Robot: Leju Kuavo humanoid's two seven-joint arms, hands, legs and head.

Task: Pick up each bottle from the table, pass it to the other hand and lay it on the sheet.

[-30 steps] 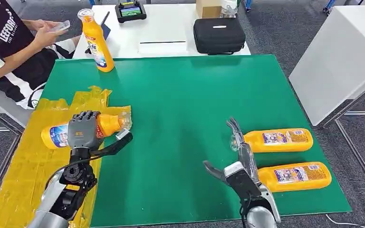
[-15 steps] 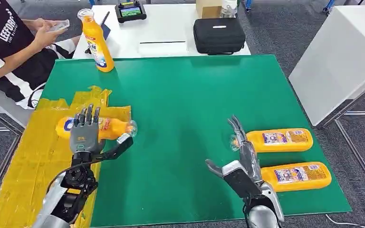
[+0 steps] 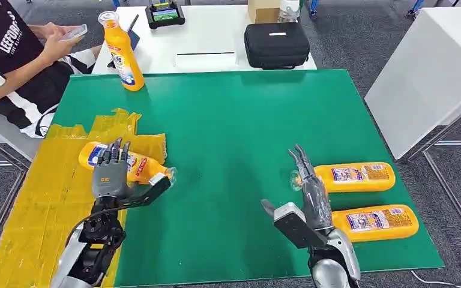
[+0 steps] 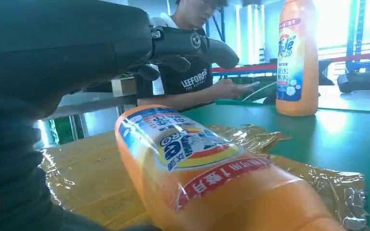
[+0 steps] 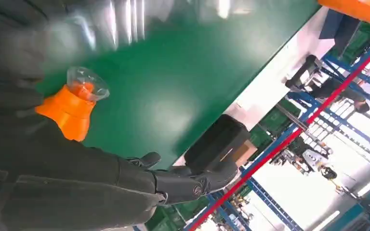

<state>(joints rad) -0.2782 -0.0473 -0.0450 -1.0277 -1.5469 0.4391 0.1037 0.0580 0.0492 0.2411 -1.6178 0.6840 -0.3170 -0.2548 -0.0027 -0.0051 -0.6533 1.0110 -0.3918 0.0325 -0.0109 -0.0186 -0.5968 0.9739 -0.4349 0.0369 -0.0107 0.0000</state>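
An orange bottle (image 3: 133, 162) (image 4: 197, 168) lies on its side on the yellow sheet (image 3: 36, 204), its clear cap toward the green mat (image 3: 234, 120). My left hand (image 3: 113, 175) hovers over it with fingers (image 4: 188, 45) spread and holds nothing. Two more orange bottles (image 3: 351, 177) (image 3: 373, 222) lie side by side at the mat's right. My right hand (image 3: 305, 207) stands open just left of them, fingers straight beside the farther one's clear cap (image 5: 84, 84). Another bottle (image 3: 123, 54) (image 4: 296, 57) stands upright at the mat's far left corner.
A seated person (image 3: 12, 60) holding a phone is at the far left. Behind the mat, a white table carries a black case (image 3: 276, 43) and a small device. A second white table (image 3: 426, 72) stands to the right.
My left hand let go of the bottle, which now lies on the sheet, angled with its base farther away. The fingers opened. My right hand barely moved.
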